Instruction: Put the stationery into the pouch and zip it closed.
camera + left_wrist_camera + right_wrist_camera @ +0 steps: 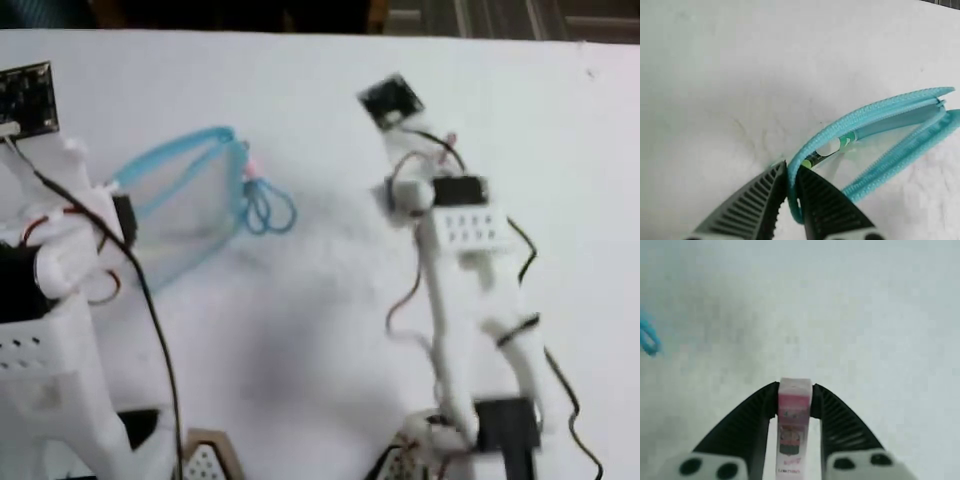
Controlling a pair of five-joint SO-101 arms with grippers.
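The pouch [185, 200] is clear with a blue zip edge and lies at the left of the white table, its mouth gaping. My left gripper [790, 172] is shut on the pouch's blue rim [850, 122] at the end nearest that arm [122, 215]. Inside the pouch lies a green and white item [832, 149]. My right gripper [794, 390] is shut on a pink and white stationery piece [792, 415], held above bare table. The right arm [455, 215] stands to the right of the pouch, apart from it.
A blue cord loop [268, 208] trails from the pouch's right end and also appears in the right wrist view [650, 340]. Wires run along both arms. The white table [300, 330] lies bare between the cord loop and the right arm.
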